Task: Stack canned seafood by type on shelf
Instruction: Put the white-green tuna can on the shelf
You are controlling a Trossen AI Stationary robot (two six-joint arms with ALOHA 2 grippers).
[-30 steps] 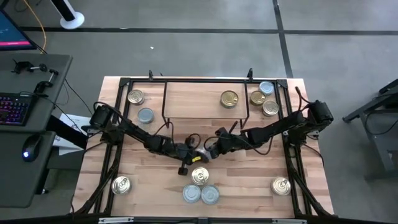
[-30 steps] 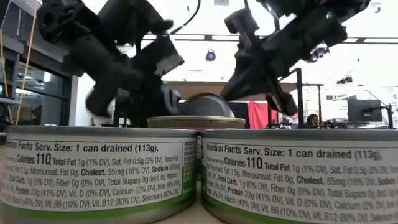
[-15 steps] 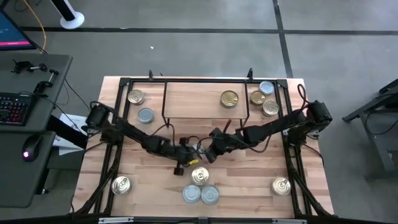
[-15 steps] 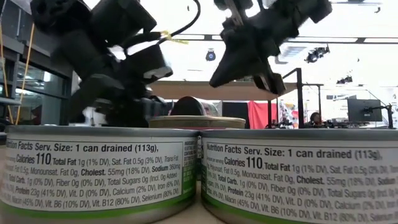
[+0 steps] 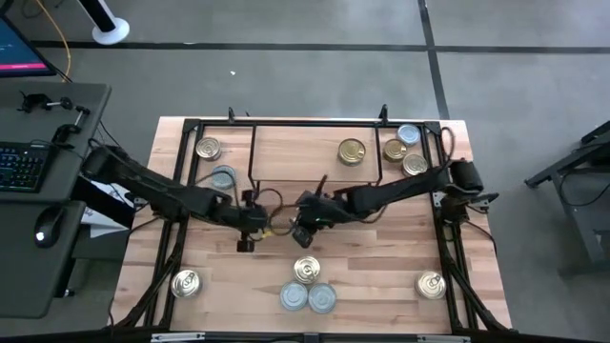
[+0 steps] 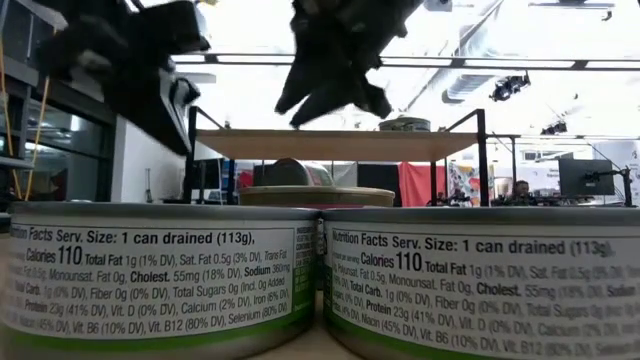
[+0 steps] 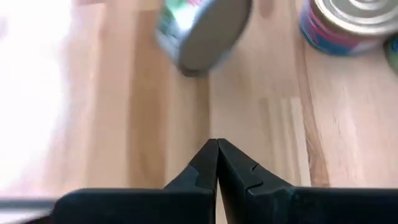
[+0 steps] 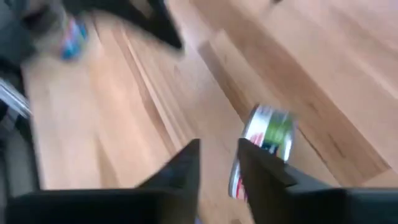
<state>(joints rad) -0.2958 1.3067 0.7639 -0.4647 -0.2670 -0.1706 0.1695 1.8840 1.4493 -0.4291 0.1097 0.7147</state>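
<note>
only the left tool (image 7: 217, 163) wrist view shows its fingers pressed together.

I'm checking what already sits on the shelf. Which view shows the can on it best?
The high view: the gold-lidded can sits alone on the shelf, right of centre. The low view shows only its side edge-on above the board. Neither wrist view shows the can on the shelf.

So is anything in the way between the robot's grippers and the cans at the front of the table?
A can on its side is. The left gripper hovers over bare wood of the table in front of the shelf, and the can lies by the right gripper's fingers. The gold can and the two silver cans sit beyond open tabletop.
</note>
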